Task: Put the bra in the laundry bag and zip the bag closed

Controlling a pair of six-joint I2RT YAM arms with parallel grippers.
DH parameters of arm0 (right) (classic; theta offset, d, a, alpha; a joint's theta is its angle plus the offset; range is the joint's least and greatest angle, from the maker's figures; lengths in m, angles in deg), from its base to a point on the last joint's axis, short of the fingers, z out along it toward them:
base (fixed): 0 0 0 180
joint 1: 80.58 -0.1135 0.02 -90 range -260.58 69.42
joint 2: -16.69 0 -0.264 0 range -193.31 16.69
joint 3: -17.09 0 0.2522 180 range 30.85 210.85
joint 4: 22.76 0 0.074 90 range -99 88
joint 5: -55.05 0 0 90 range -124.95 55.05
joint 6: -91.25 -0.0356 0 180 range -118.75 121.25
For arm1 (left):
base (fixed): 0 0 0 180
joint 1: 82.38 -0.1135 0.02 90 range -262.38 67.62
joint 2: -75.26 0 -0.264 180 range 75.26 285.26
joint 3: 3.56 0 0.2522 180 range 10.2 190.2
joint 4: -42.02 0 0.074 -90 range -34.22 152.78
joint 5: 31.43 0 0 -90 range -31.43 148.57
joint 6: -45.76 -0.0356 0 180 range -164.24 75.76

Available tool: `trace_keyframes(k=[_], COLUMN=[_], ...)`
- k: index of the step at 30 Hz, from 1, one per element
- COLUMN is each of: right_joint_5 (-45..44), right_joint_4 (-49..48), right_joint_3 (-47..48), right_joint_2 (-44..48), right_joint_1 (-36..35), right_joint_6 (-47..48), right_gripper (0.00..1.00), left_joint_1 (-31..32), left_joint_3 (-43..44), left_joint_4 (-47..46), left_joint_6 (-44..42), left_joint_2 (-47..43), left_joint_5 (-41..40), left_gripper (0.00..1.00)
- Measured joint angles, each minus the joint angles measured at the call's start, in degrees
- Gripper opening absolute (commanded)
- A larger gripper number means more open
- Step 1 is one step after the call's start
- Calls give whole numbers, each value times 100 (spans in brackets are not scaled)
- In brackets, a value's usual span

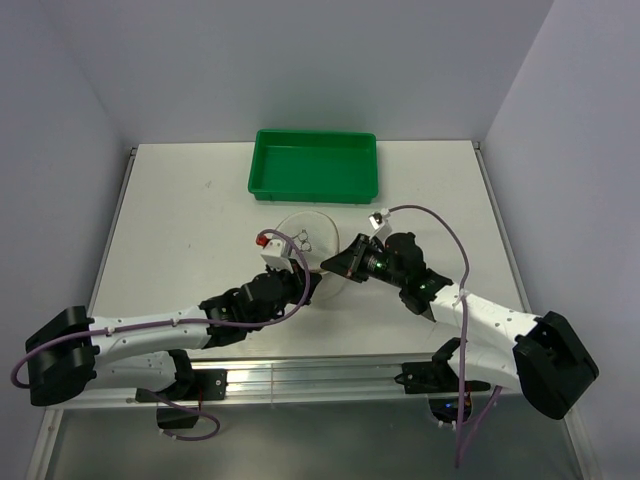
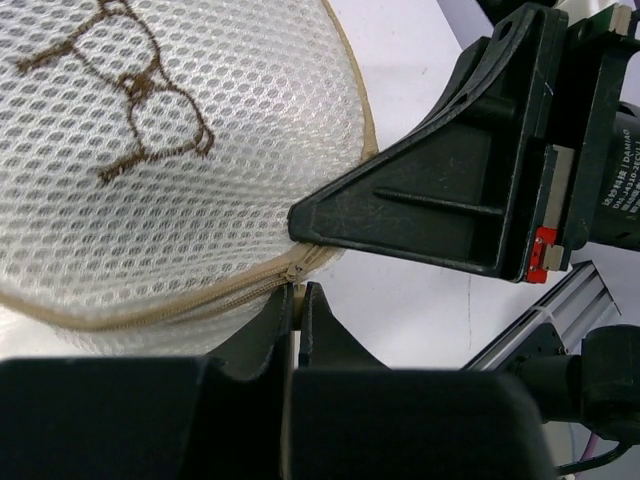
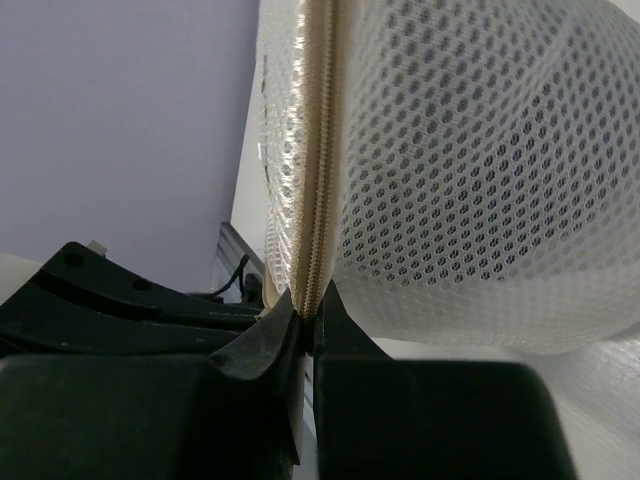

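The laundry bag [image 1: 305, 232] is seen standing on the white tabletop [image 1: 180, 220], just in front of the green tray [image 1: 315, 165] and between the two arms; its round mesh top is turned upward, and a brown stitched figure [image 2: 140, 100] is shown on it; the beige zip [image 3: 322, 150] is seen running round the rim. The left tool [image 2: 297, 292] is brought up against the near side of the bag; its two fingers are pressed together, and the zip band is clamped between their tips. The right tool [image 3: 307, 305] is set against the rim from the right; its fingers are likewise pressed together, and the zip seam is pinched between them. In the left wrist view the tip of the right tool is seen touching the zip just above the left tool's fingers, so that both are held at nearly the same spot on the rim. The bra cannot be made out through the mesh.
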Motion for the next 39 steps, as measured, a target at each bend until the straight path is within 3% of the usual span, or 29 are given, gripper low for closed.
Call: trace_keyframes(k=[11, 14, 15, 16, 17, 20, 24, 29, 31, 32, 33, 36, 39], right_joint_5=[767, 911, 896, 859, 809, 603, 378, 361, 341, 319, 284, 219, 168], right_joint_4=[949, 1191, 1224, 1270, 1318, 1390, 1305, 686, 505, 435, 387, 227, 205], right_joint_3=[782, 1086, 1113, 1113, 1093, 831, 374, 184, 184, 184, 184, 188, 188], right_joint_2=[-483, -691, -702, -691, -638, -188, 584, 398, 170, 72, -13, -133, -146], right_joint_1=[1139, 1152, 1163, 1189, 1213, 1198, 748, 131, 107, 103, 103, 105, 188], right_joint_6=[938, 1211, 1268, 1338, 1397, 1318, 981, 448, 308, 254, 201, 74, 35], right_gripper=[0, 37, 58, 67, 73, 74, 70, 58, 47, 39, 25, 3, 0], left_joint_1=[-605, -616, -616, -616, -616, -612, -579, -442, -404, -391, -387, -385, -382], left_joint_3=[-632, -634, -634, -634, -632, -627, -531, -337, -286, -278, -275, -275, -275], left_joint_4=[411, 378, 361, 323, 269, 92, -164, -439, -505, -520, -520, -424, -262], left_joint_6=[81, 83, 83, 87, 96, 142, 175, 173, 173, 173, 173, 151, 44], left_joint_2=[-1021, -1088, -1060, -1012, -942, -741, -455, -111, -33, -17, -13, -9, -74], left_joint_5=[52, 81, 109, 127, 151, 254, 411, 640, 715, 726, 734, 721, 579], left_gripper=[0, 0, 0, 0, 0, 0, 0, 0, 0, 0, 0, 0, 0])
